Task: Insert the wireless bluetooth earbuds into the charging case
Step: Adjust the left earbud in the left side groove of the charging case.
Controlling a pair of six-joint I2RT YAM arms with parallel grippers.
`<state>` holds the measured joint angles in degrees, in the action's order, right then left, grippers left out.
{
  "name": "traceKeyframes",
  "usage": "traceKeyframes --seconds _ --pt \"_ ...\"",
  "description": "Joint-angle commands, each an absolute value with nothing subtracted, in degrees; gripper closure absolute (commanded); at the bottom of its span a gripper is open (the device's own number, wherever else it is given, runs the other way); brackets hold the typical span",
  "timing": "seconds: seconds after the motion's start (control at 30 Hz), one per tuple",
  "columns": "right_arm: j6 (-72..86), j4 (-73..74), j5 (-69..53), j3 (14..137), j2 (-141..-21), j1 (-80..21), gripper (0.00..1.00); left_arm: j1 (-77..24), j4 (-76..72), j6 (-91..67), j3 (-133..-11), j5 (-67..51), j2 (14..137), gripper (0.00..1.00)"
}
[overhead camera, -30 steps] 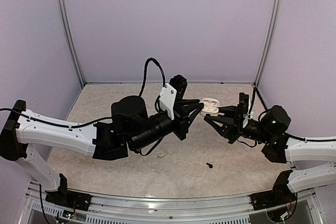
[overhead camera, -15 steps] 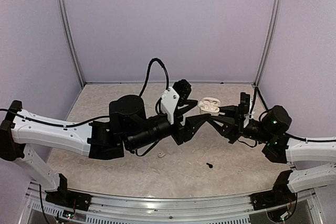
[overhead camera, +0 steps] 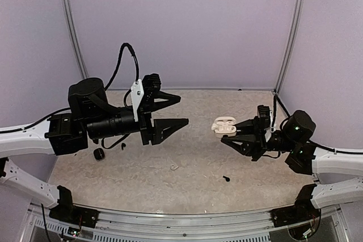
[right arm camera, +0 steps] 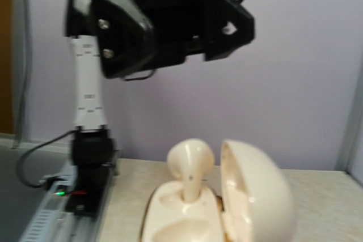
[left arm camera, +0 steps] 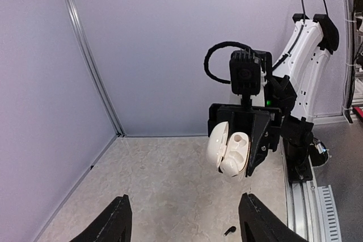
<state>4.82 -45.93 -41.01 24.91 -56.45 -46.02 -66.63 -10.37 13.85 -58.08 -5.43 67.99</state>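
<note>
**Right gripper** [overhead camera: 231, 134]: clamped on the charging case [overhead camera: 223, 123], which is held clear of the table [overhead camera: 198, 151], right of centre. The case is made of glossy cream-white plastic, rounded like a pebble, and is hinged open. The domed lid [right arm camera: 255, 188] is stood upright beside the base. A seated earbud [right arm camera: 190, 165] is found in one moulded socket. It is smooth white plastic, with a bulbous head uppermost on a short stem. A second socket is seen only in part at the lower edge of the right wrist view.

**Left gripper** [overhead camera: 184, 110]: spread wide, with nothing between its fingers. It is raised above the left side of the table, well apart from the case. The fingers are matte black, wedge-shaped and tapered to blunt tips.

**Table surface:** pale and speckled, stone-like in texture. Two earbuds are lying on it near the front, between the arms and apart from each other — a loose white earbud [overhead camera: 174, 168] and a black earbud [overhead camera: 226, 178]. Both are too small for their shape to be made out. A second black earbud lies beneath the left arm. A dark rounded object [overhead camera: 98, 154] is noted beside it; its identity cannot be determined.

**Count:** four earbuds are sighted — two white, two black. One case is confirmed.
</note>
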Motion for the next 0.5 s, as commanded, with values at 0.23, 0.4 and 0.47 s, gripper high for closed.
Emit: traceKeyframes --seconds 0.23,0.4,0.47 --pt "9.28 -42.75 -52.17 29.81 -57.50 -46.97 1.00 -66.54 -1.88 19.35 -61.92 -11.39 71.86 0.37" --pt "8.68 -41.83 -52.52 30.23 -58.05 -47.60 1.00 -66.71 -2.97 19.07 -63.31 -13.66 74.02 0.39" --pt "8.62 -41.79 -52.60 30.30 -58.24 -47.76 1.00 -66.85 -3.28 19.14 -63.52 -14.26 74.60 0.39"
